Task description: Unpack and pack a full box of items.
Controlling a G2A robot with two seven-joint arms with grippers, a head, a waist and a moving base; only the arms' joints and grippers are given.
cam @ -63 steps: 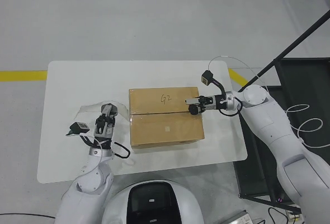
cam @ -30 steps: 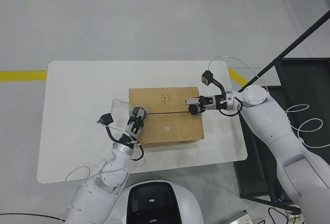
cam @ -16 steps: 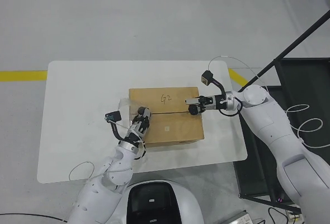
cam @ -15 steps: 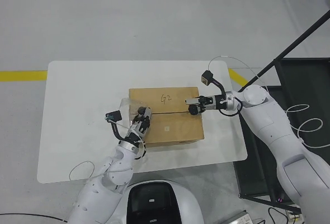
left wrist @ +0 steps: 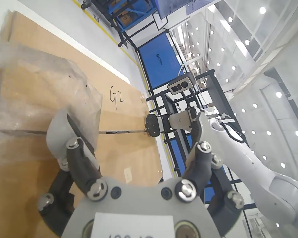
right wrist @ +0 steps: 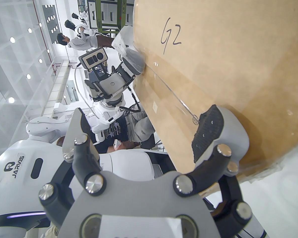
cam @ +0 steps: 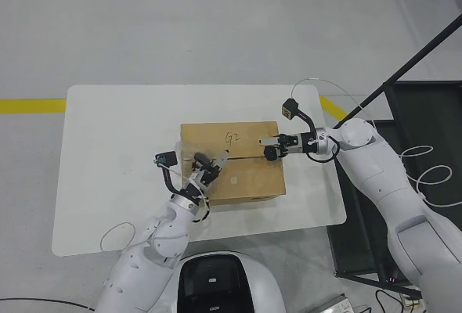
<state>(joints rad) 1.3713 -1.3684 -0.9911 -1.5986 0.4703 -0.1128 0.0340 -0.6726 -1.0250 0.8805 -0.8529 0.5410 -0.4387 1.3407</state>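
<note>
Swung in from the bench's (cam: 106, 172) left onto the closed box (cam: 247, 181) mid-bench, left hand (cam: 213, 162) wide open with clear film (left wrist: 39, 80) against one finger, right hand (cam: 267, 148) open, pad on seam (left wrist: 124, 132); best to lay film flat, unhurried.

The cardboard box (cam: 250, 186) has "G2" handwritten in dark marker on its far top flap; a small white sticker (cam: 233, 180) is too small to read.

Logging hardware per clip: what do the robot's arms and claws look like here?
The left arm and right arm are glossy white shells trailed by thin white cables. The left claw and right claw match: grey base plate, black links with silver screws, two pale grey fingers faced with black textured pads.
</note>
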